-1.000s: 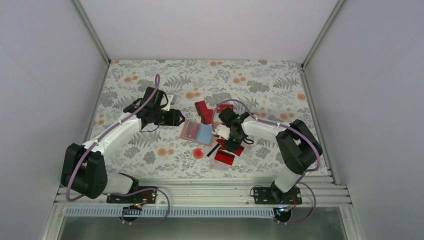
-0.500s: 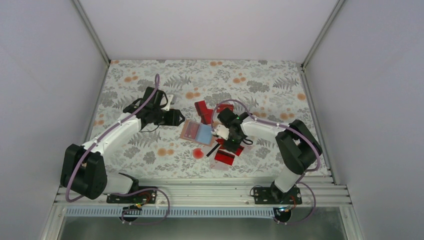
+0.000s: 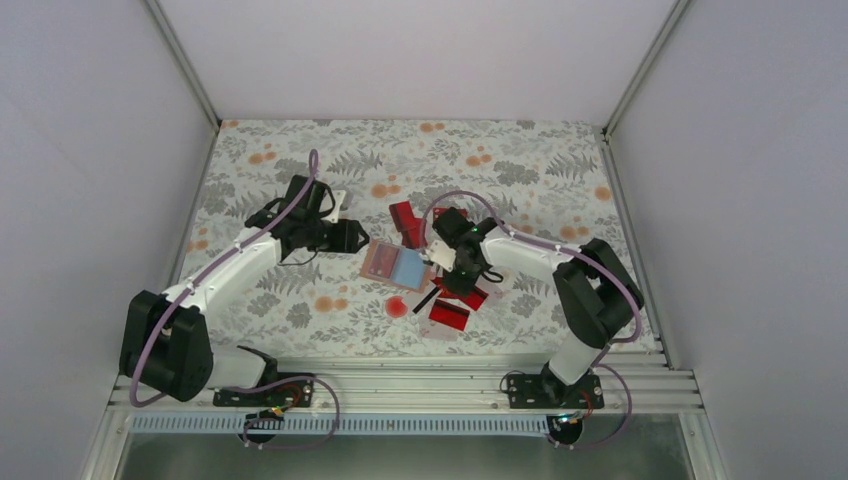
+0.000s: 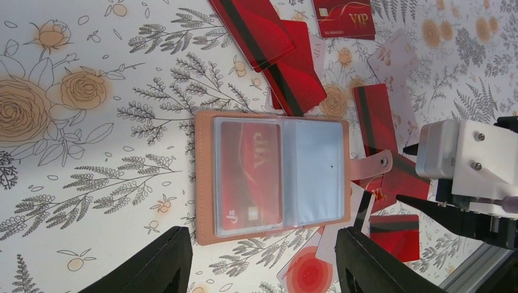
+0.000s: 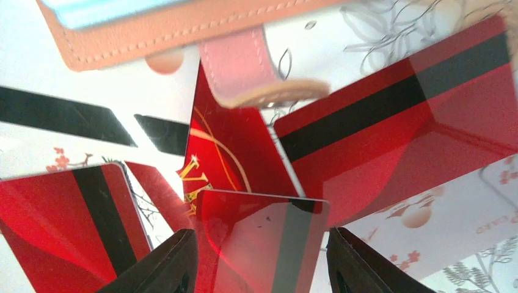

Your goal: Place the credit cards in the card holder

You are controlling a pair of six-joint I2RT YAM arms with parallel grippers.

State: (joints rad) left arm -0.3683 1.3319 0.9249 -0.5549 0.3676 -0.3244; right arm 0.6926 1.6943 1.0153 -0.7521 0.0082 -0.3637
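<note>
Floral cloth (image 3: 500, 160) covers the table inside a plain white enclosure, and the card holder (image 4: 206, 183) lies open and flat near the middle of it, between the 2 arms. By the look of it the job is only just begun. In the left wrist view 1 red VIP card (image 4: 250, 177) sits in one clear pocket, while the pale blue pocket beside it (image 4: 314, 174) looks empty. The holder's strap (image 4: 372, 163) sticks out toward the right arm and lies over a red card. The remaining credit cards (image 4: 296, 73) are loose on the cloth: an overlapping red pile just beyond the holder's far edge, and a second scatter of red striped and pale flowered ones on the strap side, some under or touching the strap. The left gripper (image 4: 262, 244) hovers just off the holder's left end with its fingers spread wide and nothing between them. The right gripper (image 5: 262, 256) hangs low over the scatter beside the strap. A red striped card (image 5: 262, 238) spans the gap between its fingers edge to edge, so it appears to be pinched across its width, though I cannot tell whether it is lifted clear of the cards under it. What is left, then, is nearly everything: this card and all the loose ones have yet to go in.
</note>
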